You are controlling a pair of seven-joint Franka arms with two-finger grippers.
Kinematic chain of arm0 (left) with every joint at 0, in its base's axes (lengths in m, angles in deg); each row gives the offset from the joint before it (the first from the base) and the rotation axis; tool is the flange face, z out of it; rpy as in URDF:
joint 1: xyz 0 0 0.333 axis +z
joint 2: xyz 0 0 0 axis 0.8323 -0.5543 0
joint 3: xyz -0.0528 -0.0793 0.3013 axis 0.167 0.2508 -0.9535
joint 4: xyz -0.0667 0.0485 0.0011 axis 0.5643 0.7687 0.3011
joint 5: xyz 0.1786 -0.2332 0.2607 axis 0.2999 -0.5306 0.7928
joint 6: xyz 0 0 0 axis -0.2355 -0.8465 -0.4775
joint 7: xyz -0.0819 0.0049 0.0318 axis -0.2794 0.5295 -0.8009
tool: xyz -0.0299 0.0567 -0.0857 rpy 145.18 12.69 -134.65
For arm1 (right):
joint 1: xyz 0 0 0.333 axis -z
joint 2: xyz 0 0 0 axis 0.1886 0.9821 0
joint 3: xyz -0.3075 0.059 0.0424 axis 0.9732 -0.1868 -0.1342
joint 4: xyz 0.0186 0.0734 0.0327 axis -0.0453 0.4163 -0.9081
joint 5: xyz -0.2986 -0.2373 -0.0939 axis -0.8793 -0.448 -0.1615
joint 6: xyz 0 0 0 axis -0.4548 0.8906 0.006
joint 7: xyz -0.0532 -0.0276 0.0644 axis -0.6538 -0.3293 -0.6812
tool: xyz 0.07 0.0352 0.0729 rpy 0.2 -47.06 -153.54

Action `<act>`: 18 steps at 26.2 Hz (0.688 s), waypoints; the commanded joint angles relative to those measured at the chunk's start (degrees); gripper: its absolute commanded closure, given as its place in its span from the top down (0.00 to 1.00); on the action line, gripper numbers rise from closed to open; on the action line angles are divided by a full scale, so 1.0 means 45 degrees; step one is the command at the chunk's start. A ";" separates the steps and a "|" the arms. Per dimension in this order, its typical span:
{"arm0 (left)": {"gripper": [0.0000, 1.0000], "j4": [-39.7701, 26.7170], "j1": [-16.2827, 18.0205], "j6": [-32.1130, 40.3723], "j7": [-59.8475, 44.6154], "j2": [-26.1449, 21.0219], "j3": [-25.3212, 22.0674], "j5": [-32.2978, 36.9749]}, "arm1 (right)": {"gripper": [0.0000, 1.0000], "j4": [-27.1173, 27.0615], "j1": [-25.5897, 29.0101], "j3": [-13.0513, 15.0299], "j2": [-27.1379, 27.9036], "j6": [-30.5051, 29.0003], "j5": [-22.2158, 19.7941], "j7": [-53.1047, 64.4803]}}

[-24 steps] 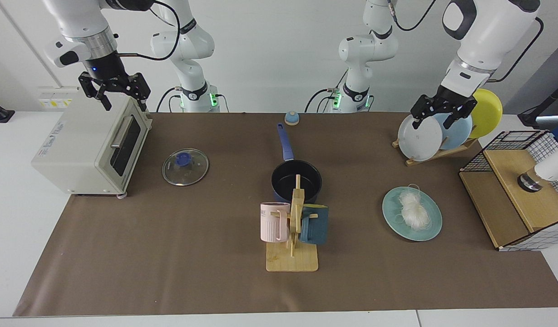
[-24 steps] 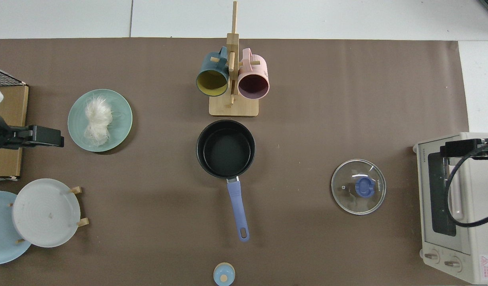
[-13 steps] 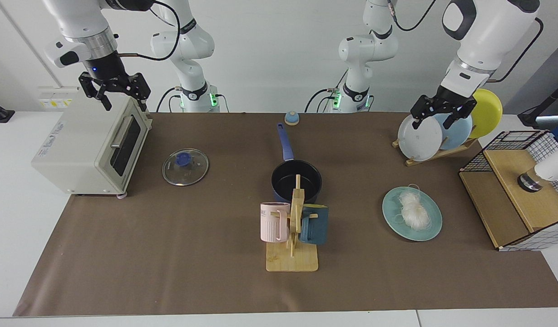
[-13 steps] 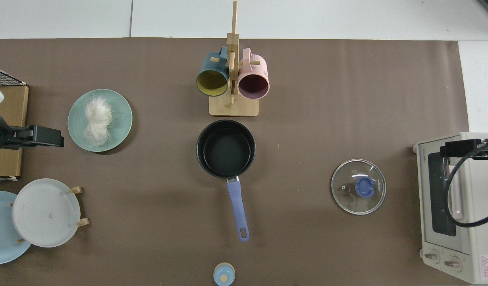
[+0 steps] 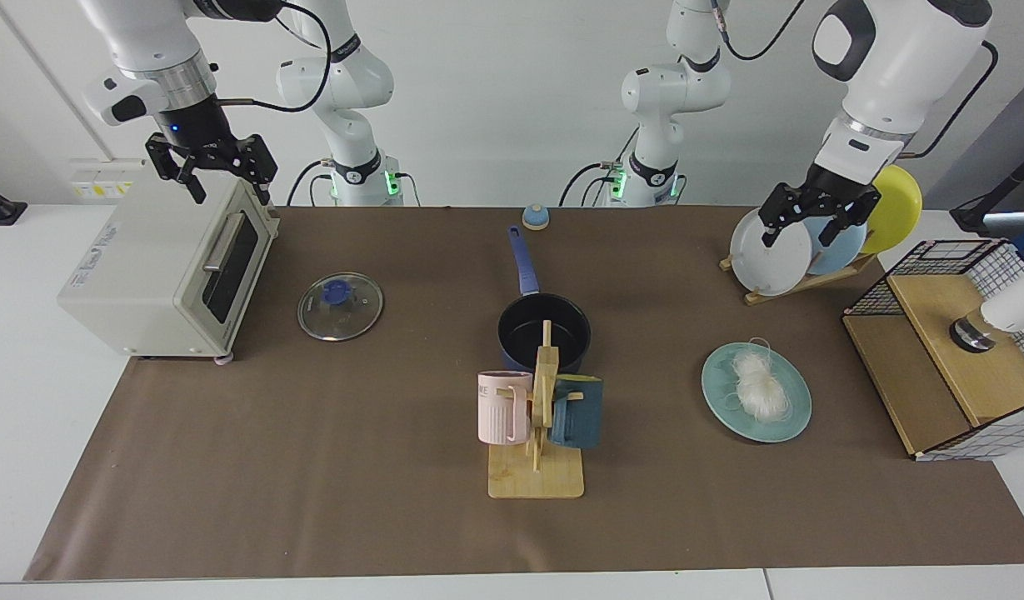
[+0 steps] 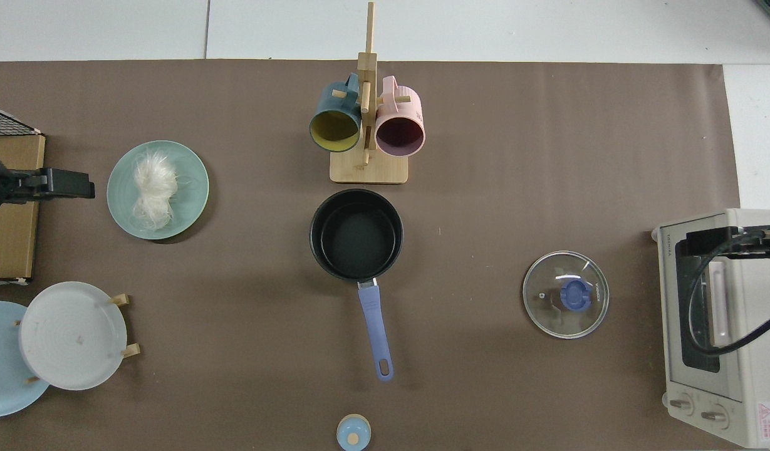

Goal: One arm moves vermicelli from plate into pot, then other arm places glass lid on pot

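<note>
The vermicelli (image 5: pixel 760 387) (image 6: pixel 153 188) lies as a white wispy bundle on the teal plate (image 5: pixel 791 421) (image 6: pixel 195 188). The pot (image 5: pixel 528 329) (image 6: pixel 356 235) stands mid-table, black inside, its blue handle pointing toward the arm bases. The glass lid (image 5: pixel 340 306) (image 6: pixel 566 294) with its blue knob lies flat beside the toaster oven. My left gripper (image 5: pixel 799 236) (image 6: pixel 59 186) hangs open in the air in front of the plate rack, holding nothing. My right gripper (image 5: pixel 228 190) (image 6: pixel 704 241) waits open above the toaster oven.
A wooden mug stand (image 5: pixel 536 475) with a pink and a dark blue mug stands just in front of the pot. The toaster oven (image 5: pixel 166 262), a rack of white, blue and yellow plates (image 5: pixel 770 254), a wire basket (image 5: pixel 953 342) and a small blue knob-shaped object (image 5: pixel 536 217) ring the mat.
The left gripper has shifted away from the arm bases and slightly lower, coming level with the teal plate in the top view. The right gripper has edged a little over the oven. No object has moved.
</note>
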 commanded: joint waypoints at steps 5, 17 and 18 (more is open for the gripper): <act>1.00 0.0011 0.0103 -0.2241 -0.0219 -0.1894 -0.0016 0.0870 | 1.00 0.2027 -0.0248 0.0021 -0.0079 -0.1429 -0.0054 -0.0818; 1.00 -0.0106 0.0045 -0.4156 -0.1525 -0.4176 -0.0133 0.0910 | 1.00 0.4801 -0.0717 0.0001 0.0194 -0.4728 -0.0074 -0.1385; 1.00 -0.0106 0.0026 -0.4428 -0.1894 -0.4508 -0.0094 0.0910 | 1.00 0.4939 -0.0736 0.0001 0.0252 -0.5061 -0.0074 -0.1424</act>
